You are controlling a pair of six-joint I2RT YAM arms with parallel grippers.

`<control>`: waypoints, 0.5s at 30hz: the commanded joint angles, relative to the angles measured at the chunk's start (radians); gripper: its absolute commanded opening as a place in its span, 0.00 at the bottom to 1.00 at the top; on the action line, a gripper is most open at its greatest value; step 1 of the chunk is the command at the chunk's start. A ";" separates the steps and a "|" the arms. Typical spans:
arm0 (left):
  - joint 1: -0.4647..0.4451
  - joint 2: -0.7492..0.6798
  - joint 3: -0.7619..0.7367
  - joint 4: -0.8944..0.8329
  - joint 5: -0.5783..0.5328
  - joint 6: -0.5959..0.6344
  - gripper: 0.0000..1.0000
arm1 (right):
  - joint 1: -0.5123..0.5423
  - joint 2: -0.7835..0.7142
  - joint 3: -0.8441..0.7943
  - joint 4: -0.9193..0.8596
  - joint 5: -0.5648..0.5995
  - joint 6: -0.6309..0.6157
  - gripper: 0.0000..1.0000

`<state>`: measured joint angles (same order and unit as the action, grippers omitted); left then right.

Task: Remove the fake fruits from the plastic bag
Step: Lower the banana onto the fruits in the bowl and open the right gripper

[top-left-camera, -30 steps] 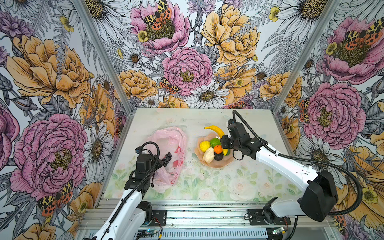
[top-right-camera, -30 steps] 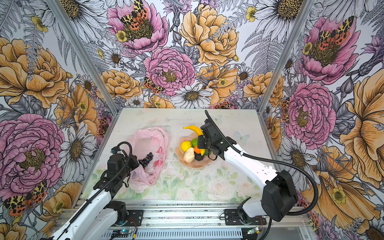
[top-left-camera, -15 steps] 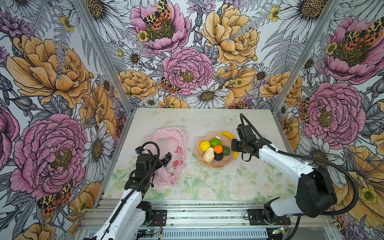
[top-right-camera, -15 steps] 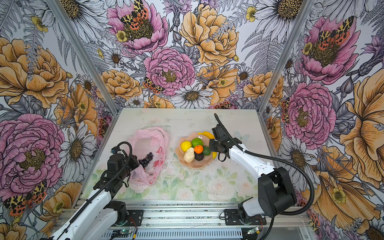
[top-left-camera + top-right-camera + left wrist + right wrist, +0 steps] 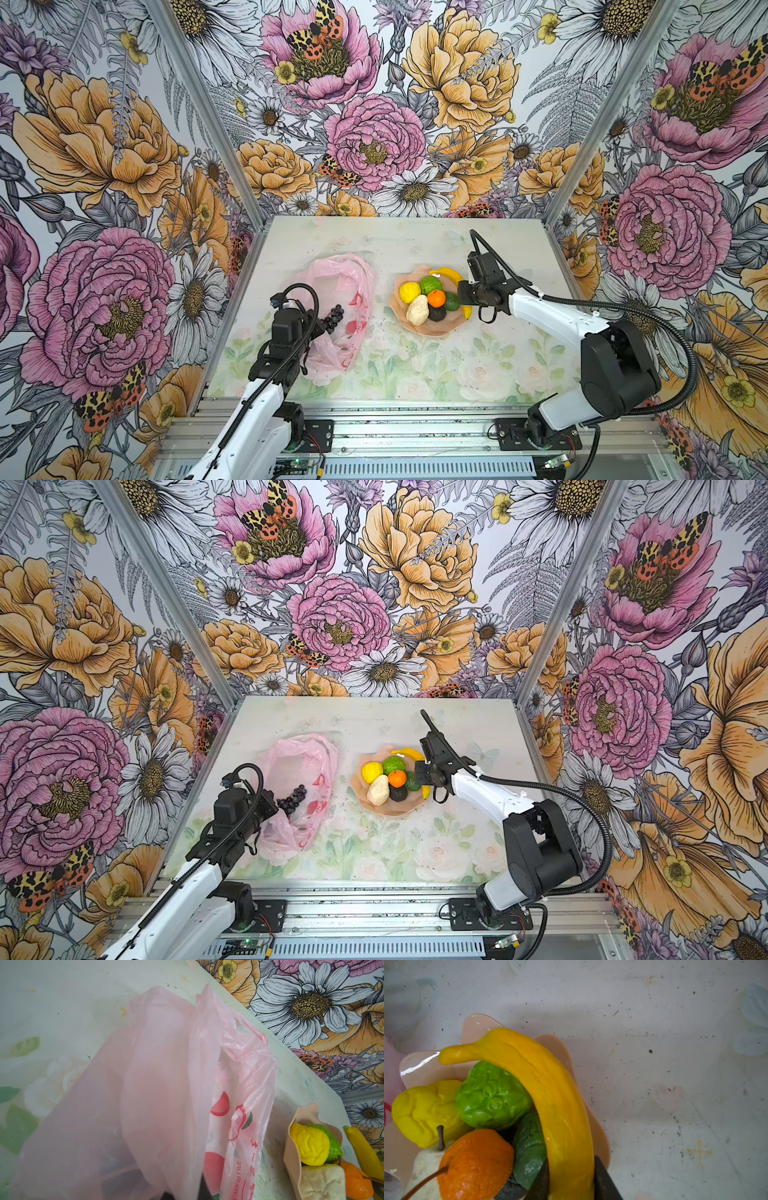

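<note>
bag (image 5: 349, 274): crinkly pink, left of dish (image 5: 430, 329)
fruits (image 5: 436, 298): seven lumpy ones, in dish
left gripper (image 5: 316, 328): pinching bag
right gripper (image 5: 571, 1182): clamping banana (image 5: 550, 1088)

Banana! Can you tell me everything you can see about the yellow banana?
The banana is a long, curved toy, orange-yellow and rubbery-looking, with faint ridges and a thin stem end. It lies along the rim of the peach dish on the right arm's side, leaning on the bumpy green lime and dark green avocado. The right gripper clamps its middle between two dark fingers.
</note>
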<state>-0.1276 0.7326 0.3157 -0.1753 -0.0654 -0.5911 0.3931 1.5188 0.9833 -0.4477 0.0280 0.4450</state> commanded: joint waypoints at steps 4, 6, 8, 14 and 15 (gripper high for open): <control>-0.001 -0.019 -0.014 0.020 0.004 0.022 0.00 | 0.004 0.028 -0.006 0.045 0.005 -0.017 0.33; -0.001 -0.022 -0.015 0.019 0.004 0.022 0.00 | 0.004 0.038 -0.004 0.049 0.008 -0.017 0.33; -0.002 -0.023 -0.015 0.017 0.005 0.023 0.00 | 0.005 0.048 0.000 0.053 0.010 -0.017 0.34; -0.003 -0.024 -0.016 0.019 0.007 0.024 0.00 | 0.004 0.073 0.009 0.054 0.005 -0.022 0.35; -0.003 -0.025 -0.015 0.019 0.007 0.024 0.00 | 0.004 0.075 0.010 0.055 0.006 -0.019 0.35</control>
<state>-0.1280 0.7197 0.3153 -0.1753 -0.0654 -0.5911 0.3931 1.5822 0.9833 -0.4129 0.0284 0.4416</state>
